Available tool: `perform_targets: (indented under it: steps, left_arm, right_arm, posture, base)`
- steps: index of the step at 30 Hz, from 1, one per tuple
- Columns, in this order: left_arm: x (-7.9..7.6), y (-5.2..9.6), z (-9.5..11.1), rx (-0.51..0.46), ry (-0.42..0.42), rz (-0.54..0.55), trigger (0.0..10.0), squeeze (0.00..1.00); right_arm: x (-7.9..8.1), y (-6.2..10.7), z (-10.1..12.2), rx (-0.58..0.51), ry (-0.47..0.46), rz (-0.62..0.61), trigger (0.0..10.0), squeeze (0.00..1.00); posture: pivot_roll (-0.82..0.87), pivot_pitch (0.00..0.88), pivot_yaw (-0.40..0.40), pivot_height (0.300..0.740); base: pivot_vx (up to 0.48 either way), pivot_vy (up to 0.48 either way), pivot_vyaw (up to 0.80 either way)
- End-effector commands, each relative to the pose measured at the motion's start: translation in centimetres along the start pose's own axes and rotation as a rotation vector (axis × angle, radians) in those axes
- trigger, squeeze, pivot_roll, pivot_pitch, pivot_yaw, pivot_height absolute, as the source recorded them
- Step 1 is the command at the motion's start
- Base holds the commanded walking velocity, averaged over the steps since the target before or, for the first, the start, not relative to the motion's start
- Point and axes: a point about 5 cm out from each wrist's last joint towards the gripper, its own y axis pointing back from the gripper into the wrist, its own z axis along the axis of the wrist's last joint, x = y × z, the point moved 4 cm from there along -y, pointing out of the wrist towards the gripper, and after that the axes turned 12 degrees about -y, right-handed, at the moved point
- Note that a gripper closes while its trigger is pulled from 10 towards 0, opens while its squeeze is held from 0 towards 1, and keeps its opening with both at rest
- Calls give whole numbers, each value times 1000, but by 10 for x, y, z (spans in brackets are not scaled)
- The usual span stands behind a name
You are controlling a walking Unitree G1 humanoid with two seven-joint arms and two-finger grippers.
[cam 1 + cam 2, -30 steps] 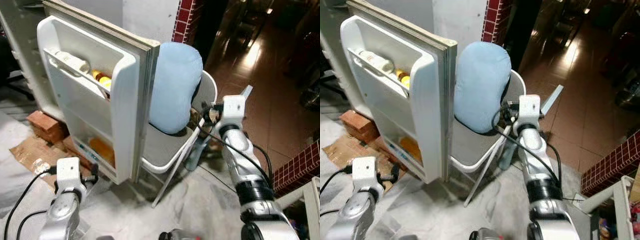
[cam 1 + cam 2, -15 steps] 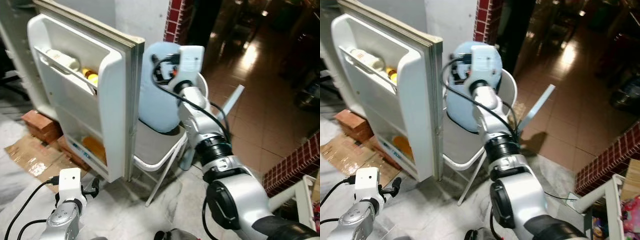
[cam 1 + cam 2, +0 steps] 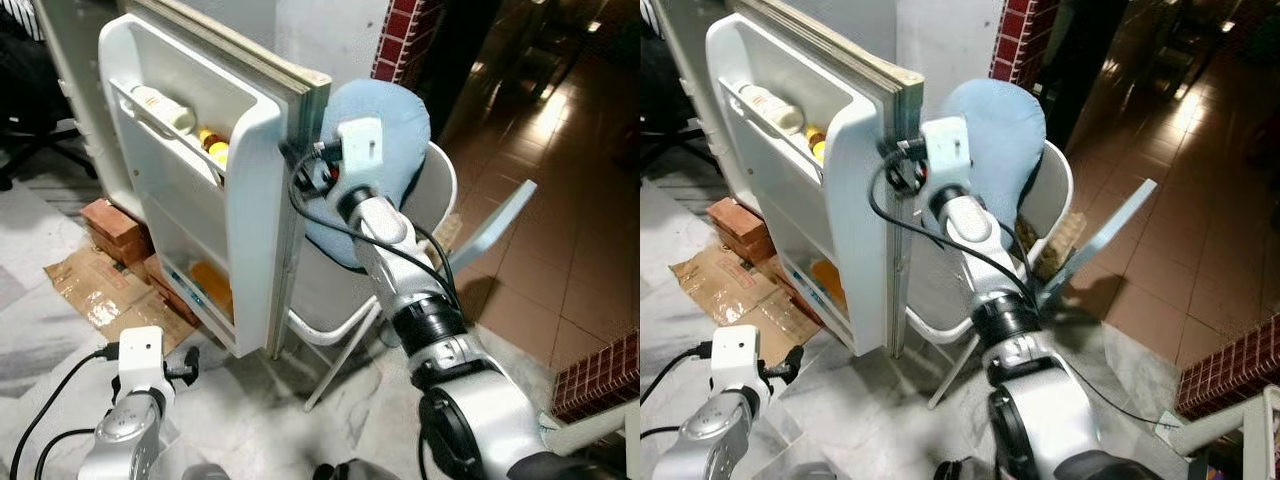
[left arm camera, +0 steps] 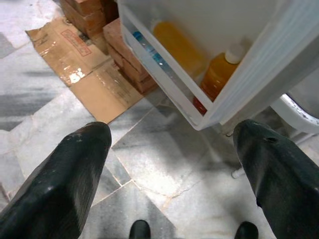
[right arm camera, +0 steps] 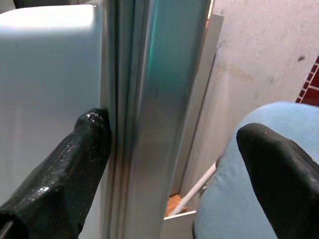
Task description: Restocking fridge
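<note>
The white fridge door (image 3: 190,210) stands open, its inner shelves facing me. A white bottle (image 3: 160,100) and a yellow-capped one (image 3: 210,150) lie in the upper rack. Orange bottles (image 4: 219,74) stand in the bottom rack. My right gripper (image 5: 169,127) is open and straddles the door's free metal edge (image 5: 159,74); one finger (image 5: 89,134) touches the white inner side and the other sits by the cushion. My left gripper (image 4: 172,129) hangs low over the floor, open and holding nothing, pointed at the bottom rack.
A blue cushion (image 3: 385,130) leans on a white folding chair (image 3: 330,300) just behind the door. Bricks (image 3: 115,220) and flattened cardboard (image 3: 90,290) lie under the fridge. A red brick pillar (image 3: 400,30) stands behind, with brown tiles to the right.
My right arm has risen from beside the chair, passed the cushion and brought its fingers around the door's edge. The camera has shifted. My left gripper stays low.
</note>
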Motion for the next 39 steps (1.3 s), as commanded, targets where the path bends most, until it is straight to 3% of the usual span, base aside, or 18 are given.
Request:
perform_targets:
  steps: [1, 4, 5, 7, 13, 17, 20, 25, 26, 28, 30, 39]
  left_arm:
    - [-4, 0, -1, 6, -4, -14, 10000, 0]
    - [-5, 1, -2, 5, -2, -13, 10000, 0]
    - [-5, 1, -2, 5, -2, -13, 10000, 0]
    - [-5, 1, -2, 5, 1, -14, 10000, 0]
    - [-5, 2, -3, 9, -3, -25, 10000, 0]
    - [-5, 3, -3, 5, -8, -26, 10000, 0]
    - [-5, 3, -1, -7, -15, -21, 10000, 0]
    - [-1, 7, 4, -54, 0, 3, 10000, 0]
    - [-1, 7, 4, -54, 0, 3, 10000, 0]
    - [3, 8, 8, -88, 9, 18, 10000, 0]
    - [2, 8, 11, -103, 2, 7, 10000, 0]
    - [-1, 8, 10, -107, -8, -6, 10000, 0]
  right_arm:
    - [-39, 13, -27, 107, 16, -144, 10000, 0]
    - [-58, 27, -49, 202, 10, -164, 10000, 0]
    - [-58, 27, -49, 202, 10, -164, 10000, 0]
    - [-61, 35, -71, 311, 44, -143, 10000, 0]
    - [-45, 37, -88, 391, 42, -34, 10000, 0]
    - [-44, 46, -108, 498, 141, 1, 10000, 0]
    - [-53, 52, -112, 509, 169, -36, 10000, 0]
    - [-88, 71, -115, 497, 99, -213, 10000, 0]
    - [-88, 71, -115, 497, 99, -213, 10000, 0]
    - [-111, 89, -117, 492, 67, -317, 10000, 0]
    - [-121, 102, -118, 483, 55, -364, 10000, 0]
    - [-133, 114, -97, 363, 66, -498, 10000, 0]
  posture:
    - [135, 0, -127, 716]
    - [139, 0, -130, 716]
    - [139, 0, -130, 716]
    - [137, 0, -129, 716]
    - [139, 0, -123, 716]
    - [145, 0, -125, 716]
    - [148, 0, -127, 716]
    - [144, 0, -133, 716]
    - [144, 0, -133, 716]
    - [139, 0, -135, 716]
    - [136, 0, -134, 716]
    - [126, 0, -123, 716]
  base:
    - [0, 0, 0]
    - [0, 0, 0]
    - [0, 0, 0]
    - [0, 0, 0]
    - [0, 0, 0]
    - [0, 0, 0]
    - [0, 0, 0]
    - [0, 0, 0]
    - [0, 0, 0]
    - [0, 0, 0]
    - [0, 0, 0]
    - [0, 0, 304]
